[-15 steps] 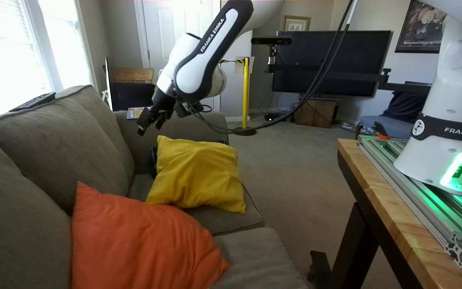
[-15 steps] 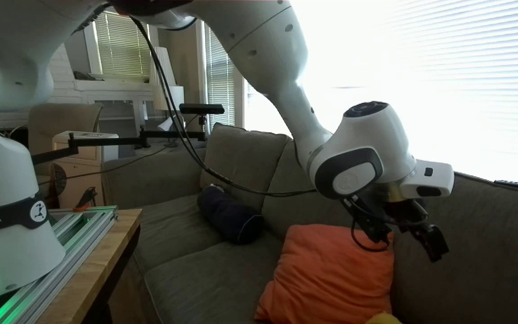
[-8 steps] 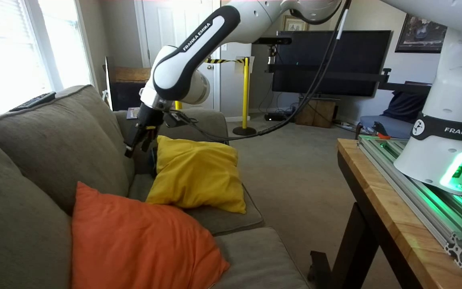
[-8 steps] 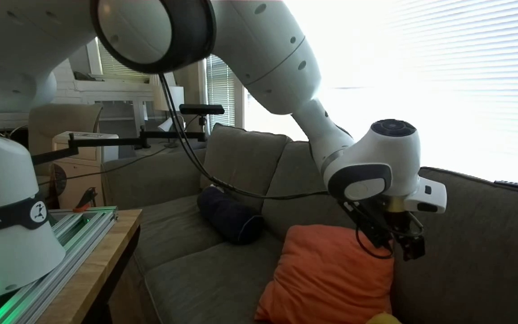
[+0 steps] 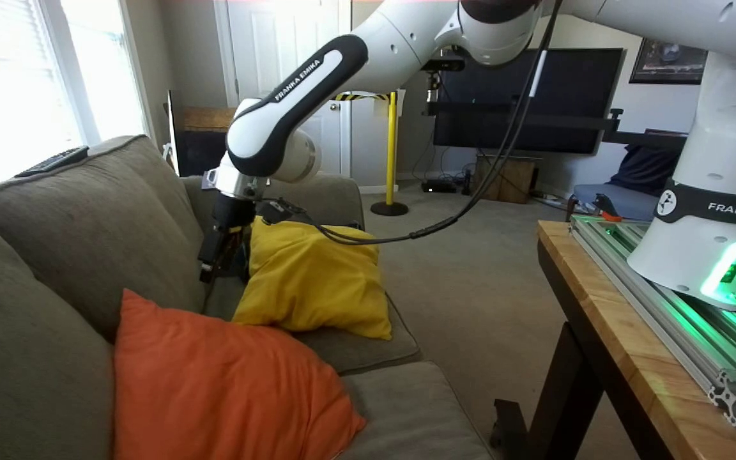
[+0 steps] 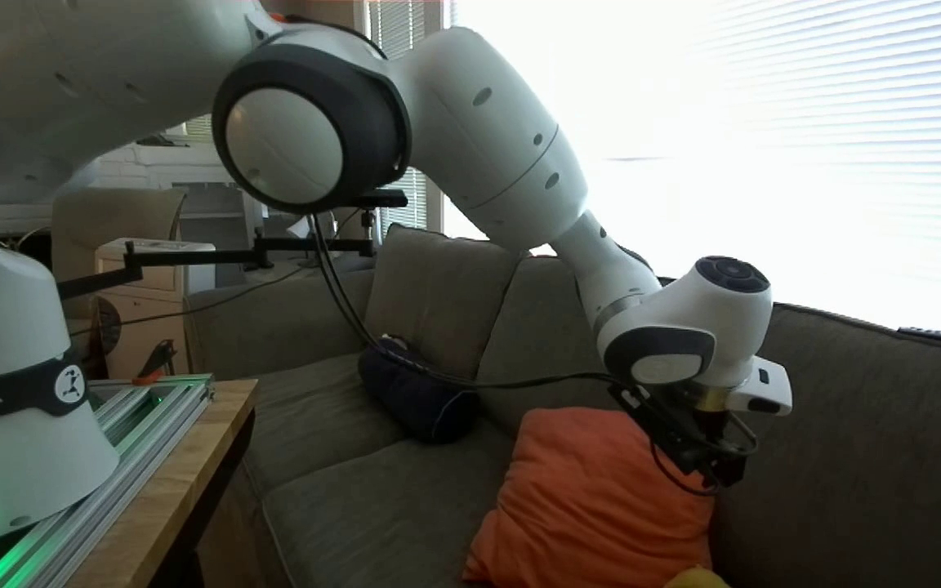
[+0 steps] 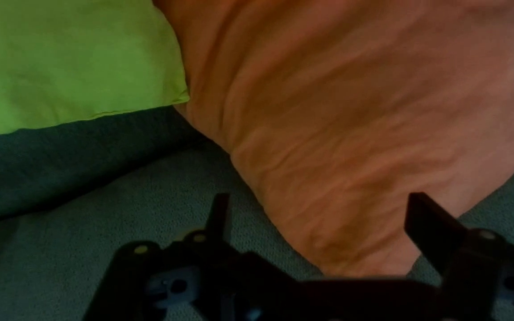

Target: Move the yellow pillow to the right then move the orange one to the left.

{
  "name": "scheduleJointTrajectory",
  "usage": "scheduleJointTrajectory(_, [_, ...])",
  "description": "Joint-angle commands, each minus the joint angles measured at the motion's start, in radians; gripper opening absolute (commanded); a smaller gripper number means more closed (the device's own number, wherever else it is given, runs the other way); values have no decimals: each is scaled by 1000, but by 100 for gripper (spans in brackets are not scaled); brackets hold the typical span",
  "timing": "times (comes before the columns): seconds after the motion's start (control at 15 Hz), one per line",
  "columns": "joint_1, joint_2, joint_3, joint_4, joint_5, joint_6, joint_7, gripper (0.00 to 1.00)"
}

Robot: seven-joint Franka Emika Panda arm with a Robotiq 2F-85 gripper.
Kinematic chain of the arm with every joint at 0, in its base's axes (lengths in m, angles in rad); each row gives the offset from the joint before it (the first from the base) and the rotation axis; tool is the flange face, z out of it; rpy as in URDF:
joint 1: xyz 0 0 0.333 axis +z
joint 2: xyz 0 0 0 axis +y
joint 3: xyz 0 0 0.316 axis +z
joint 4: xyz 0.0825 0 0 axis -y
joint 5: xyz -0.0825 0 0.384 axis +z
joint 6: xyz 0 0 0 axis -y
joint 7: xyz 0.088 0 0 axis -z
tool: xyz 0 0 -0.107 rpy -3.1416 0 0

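Your end effector [image 7: 319,199] hangs over the sofa [image 5: 131,220], jaws apart; in the wrist view, a corner of the orange pillow [image 7: 355,120] shows between them. The yellow pillow [image 7: 69,62] lies beside it.

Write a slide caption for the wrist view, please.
Open black gripper near squarish orange fabric pillow, squarish yellow fabric pillow alongside.

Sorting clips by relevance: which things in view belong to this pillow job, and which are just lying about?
For the job: yellow pillow, orange pillow, open gripper.
Not part of it: dark bolster, slim dark object, yellow post, television.
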Motion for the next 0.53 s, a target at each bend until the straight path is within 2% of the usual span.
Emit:
scheduleJointTrajectory(0.0, [28,10,-26,23,37,-8,-31,100])
scheduleJointTrajectory(0.2, [42,28,-30,52,35,-15,-39,100])
scheduleJointTrajectory(0.27, [23,21,-26,30,42,20,-46,100])
scheduleJointTrajectory(0.47, [17,83,4,83,44,69,-105,100])
